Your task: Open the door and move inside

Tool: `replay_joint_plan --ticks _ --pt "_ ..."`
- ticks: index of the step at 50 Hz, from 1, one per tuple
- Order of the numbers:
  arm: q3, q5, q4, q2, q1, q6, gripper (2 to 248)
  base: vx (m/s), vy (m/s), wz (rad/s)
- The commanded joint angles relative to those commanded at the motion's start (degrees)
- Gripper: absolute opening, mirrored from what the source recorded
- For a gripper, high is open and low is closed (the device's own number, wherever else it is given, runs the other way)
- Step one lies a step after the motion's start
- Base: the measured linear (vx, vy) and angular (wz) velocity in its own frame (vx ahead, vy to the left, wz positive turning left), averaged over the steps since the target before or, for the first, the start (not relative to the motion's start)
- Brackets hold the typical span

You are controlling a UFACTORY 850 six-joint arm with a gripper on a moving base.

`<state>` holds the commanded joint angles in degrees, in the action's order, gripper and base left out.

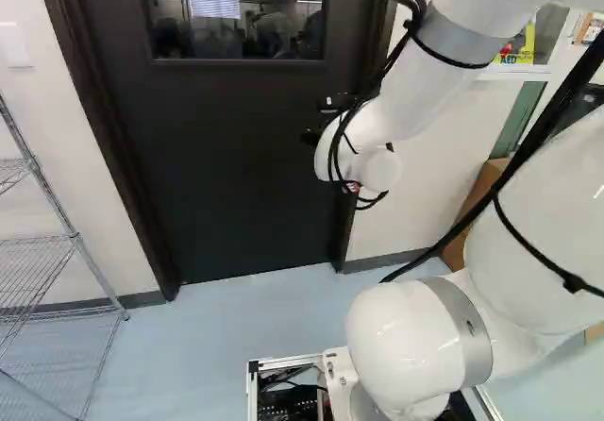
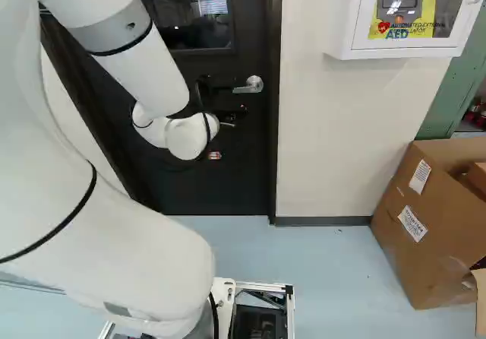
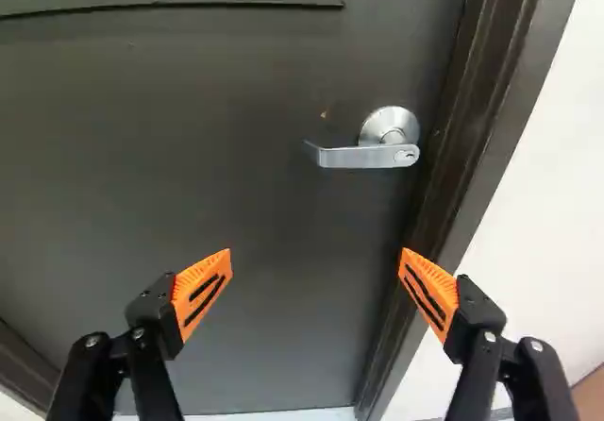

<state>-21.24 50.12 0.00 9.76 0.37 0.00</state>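
Note:
In the right base view the gripper (image 2: 233,115) points toward the dark door (image 2: 254,164), just below the silver lever handle (image 2: 247,86); the wrist hides part of it. The wrist view shows the gripper (image 3: 316,275) open, its orange-padded fingers wide apart with nothing between them. Ahead of the fingers, the lever handle (image 3: 368,155) lies level on the door (image 3: 236,185), not touched by either finger. The door stands closed in its dark frame (image 3: 472,128). In the left base view the arm's wrist covers the handle.
A wire shelf (image 1: 71,242) stands left of the door in the left base view. Right of the door are a white wall (image 2: 334,141), a wall-mounted AED cabinet (image 2: 402,52) and a cardboard box (image 2: 410,240) on the floor. The door has a window (image 1: 236,15).

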Motion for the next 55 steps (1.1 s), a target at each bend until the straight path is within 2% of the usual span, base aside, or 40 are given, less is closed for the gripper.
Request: replay_joint_plan --ticks 26,55 --pt "-4.7 0.1 0.0 -1.3 0.7 0.0 247 0.000 0.000 0.000" --pt "-11.5 0.1 0.0 -4.6 1.4 0.0 247 0.000 0.000 0.000"
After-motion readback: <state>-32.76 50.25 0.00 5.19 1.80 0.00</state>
